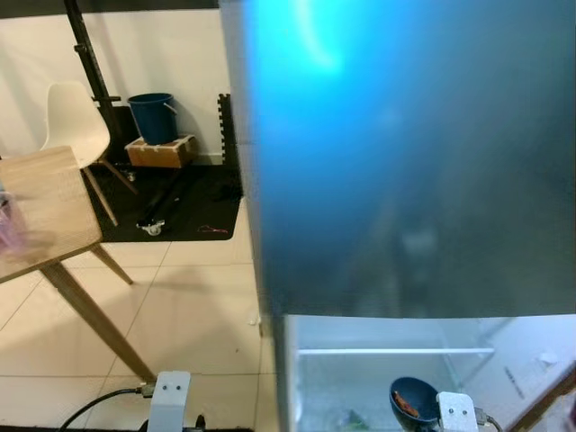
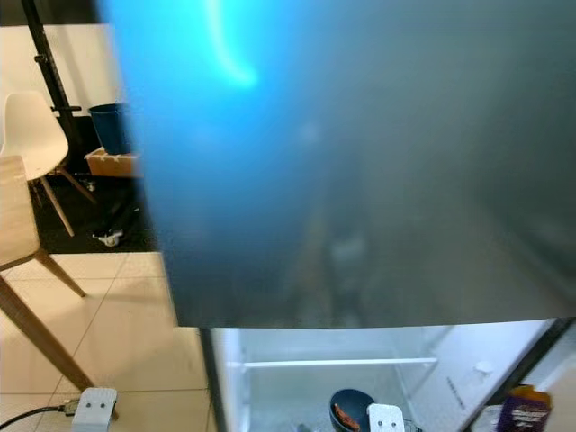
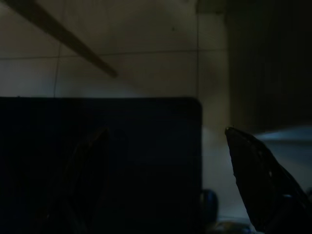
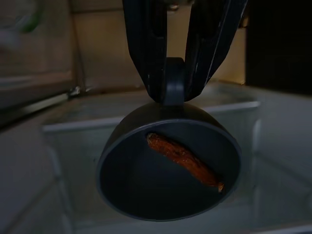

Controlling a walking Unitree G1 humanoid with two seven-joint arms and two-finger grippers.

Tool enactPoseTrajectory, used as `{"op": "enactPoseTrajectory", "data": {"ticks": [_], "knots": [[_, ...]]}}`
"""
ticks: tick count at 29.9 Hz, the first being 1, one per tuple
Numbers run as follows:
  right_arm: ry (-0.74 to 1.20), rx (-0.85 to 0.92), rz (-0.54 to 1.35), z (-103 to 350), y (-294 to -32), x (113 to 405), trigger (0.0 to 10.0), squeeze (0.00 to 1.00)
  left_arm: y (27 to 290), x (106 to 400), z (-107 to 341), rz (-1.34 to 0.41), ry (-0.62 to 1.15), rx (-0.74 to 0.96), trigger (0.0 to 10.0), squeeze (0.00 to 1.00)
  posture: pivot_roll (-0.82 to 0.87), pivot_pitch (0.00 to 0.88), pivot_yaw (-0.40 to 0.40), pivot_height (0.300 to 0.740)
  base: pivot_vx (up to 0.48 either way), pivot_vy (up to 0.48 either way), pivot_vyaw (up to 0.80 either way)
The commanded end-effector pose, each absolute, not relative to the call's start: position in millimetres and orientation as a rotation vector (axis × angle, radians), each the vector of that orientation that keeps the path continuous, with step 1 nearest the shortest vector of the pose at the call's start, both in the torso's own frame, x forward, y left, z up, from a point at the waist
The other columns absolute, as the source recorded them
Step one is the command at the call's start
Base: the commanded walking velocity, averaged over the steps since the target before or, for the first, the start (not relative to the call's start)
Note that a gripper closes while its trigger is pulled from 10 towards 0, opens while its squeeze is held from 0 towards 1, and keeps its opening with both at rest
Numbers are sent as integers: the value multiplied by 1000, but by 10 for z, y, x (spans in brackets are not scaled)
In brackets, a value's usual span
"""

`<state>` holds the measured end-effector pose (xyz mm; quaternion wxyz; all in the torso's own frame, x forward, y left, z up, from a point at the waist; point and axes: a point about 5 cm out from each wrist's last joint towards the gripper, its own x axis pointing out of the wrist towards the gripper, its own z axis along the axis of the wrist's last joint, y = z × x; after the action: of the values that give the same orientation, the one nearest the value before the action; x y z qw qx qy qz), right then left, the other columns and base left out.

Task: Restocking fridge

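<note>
The fridge's (image 1: pixel 405 162) upper door stands shut in front of me, and the lower compartment (image 1: pixel 387 369) below it is open, white and lit. My right gripper (image 4: pixel 174 87) is shut on the handle of a dark blue bowl (image 4: pixel 168 168) with an orange-brown piece of food (image 4: pixel 185 160) in it. The bowl (image 1: pixel 412 402) hangs inside the lower compartment, below a white shelf (image 1: pixel 396 351). My left gripper (image 3: pixel 165 165) is open, in the dark, beside the fridge's lower part. A purple packet (image 2: pixel 519 407) shows in the open lower door at the right.
To the left stand a wooden table (image 1: pixel 40 211), a white chair (image 1: pixel 76 126), a blue bucket (image 1: pixel 153 117) on a wooden box (image 1: pixel 162 151), and a black floor mat (image 1: pixel 180 202). Beige tiled floor (image 1: pixel 189 315) lies between table and fridge.
</note>
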<state>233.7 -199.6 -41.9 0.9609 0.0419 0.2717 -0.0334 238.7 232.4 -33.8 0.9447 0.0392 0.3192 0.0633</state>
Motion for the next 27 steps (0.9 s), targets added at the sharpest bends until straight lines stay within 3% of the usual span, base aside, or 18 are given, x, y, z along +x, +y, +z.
{"op": "enactPoseTrajectory", "data": {"ticks": [1, 11, 16, 19, 27], "knots": [[565, 93, -67, -453, -1977, 2292, 10000, 0, 2345, 2360, -350, 125, 656, 103, 10000, 0, -43, 99, 32, 740, 0, 0, 0], [566, 95, -66, -466, -1962, 2271, 10000, 0, 2328, 2339, -355, 84, 647, 138, 10000, 0, -44, 92, 34, 740, 0, 0, 0], [528, 95, -56, -415, -1925, 2335, 10000, 0, 2138, 2297, -377, -153, 630, 162, 10000, 0, -45, 86, 33, 740, 0, 0, 0], [489, 76, -24, -348, -1890, 2418, 10000, 0, 1979, 2252, -357, -389, 588, 207, 10000, 0, -47, 83, 31, 740, 0, 0, 0], [461, 88, 37, -264, -1814, 2539, 10000, 0, 1846, 2292, -238, -578, 497, 231, 10000, 0, -47, 76, 20, 736, 0, 0, 0]]}}
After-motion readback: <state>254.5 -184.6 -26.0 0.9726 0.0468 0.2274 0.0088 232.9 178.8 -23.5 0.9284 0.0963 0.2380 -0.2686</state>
